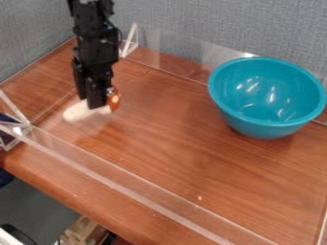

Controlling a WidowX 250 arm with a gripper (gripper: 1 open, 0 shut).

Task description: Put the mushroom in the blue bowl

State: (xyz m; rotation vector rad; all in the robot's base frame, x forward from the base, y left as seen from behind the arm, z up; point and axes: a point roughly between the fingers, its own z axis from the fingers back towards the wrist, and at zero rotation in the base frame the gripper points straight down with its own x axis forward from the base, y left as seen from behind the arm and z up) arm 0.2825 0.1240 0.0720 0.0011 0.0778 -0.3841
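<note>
My gripper (95,101) points straight down at the left of the wooden table and is shut on the mushroom (84,110). The mushroom's cream stem sticks out to the left below the black fingers, and a bit of its reddish-brown cap shows at the right fingertip. It hangs just above the table, with a faint shadow beneath it. The teal-blue bowl (266,96) sits empty at the far right of the table, well away from the gripper.
Low clear acrylic walls (166,206) run around the wooden table (166,144). A grey fabric panel stands behind. Bare wood lies between the gripper and the bowl.
</note>
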